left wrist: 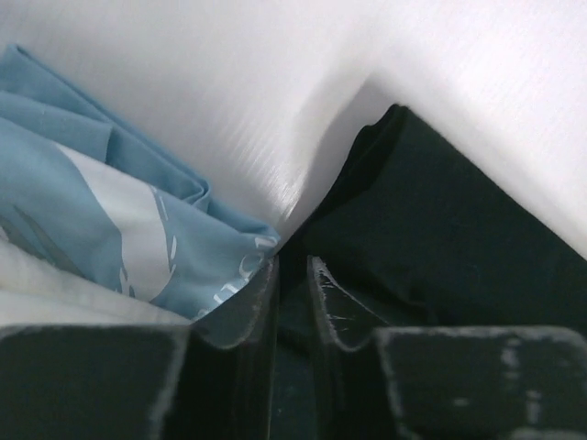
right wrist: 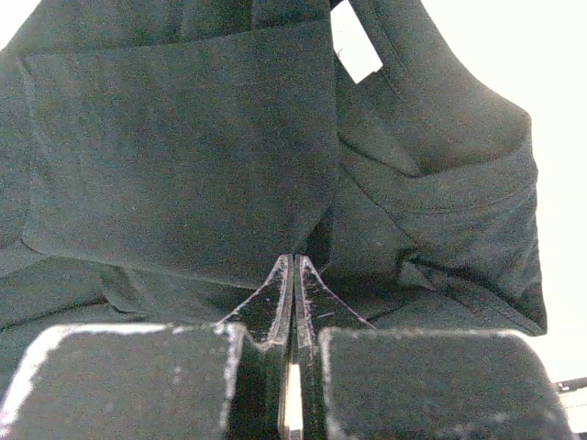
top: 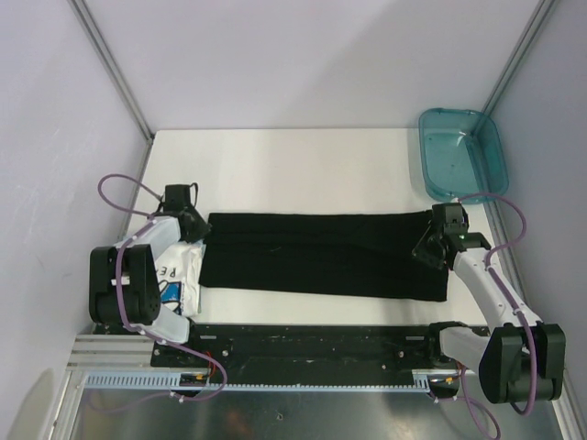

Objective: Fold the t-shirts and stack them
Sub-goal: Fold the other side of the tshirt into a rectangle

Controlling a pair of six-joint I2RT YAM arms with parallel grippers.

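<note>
The black t-shirt [top: 321, 252] lies folded into a long band across the table's middle. At its left end my left gripper [top: 194, 226] rests low, jaws parted by a narrow gap [left wrist: 292, 268] over the black cloth's [left wrist: 440, 229] edge. The white t-shirt with blue print [top: 182, 273] lies crumpled beside and under that arm, and a separate light blue cloth and white folds [left wrist: 119, 220] fill the left of the left wrist view. At the right end my right gripper [top: 429, 247] is shut [right wrist: 293, 261], its tips empty just above the black t-shirt [right wrist: 183, 137].
A teal translucent bin [top: 461, 151] stands at the back right corner. White table [top: 293, 170] stretches behind the shirt. The black rail [top: 312, 339] with the arm bases runs along the near edge. A white neck label [right wrist: 358, 50] shows on the black shirt.
</note>
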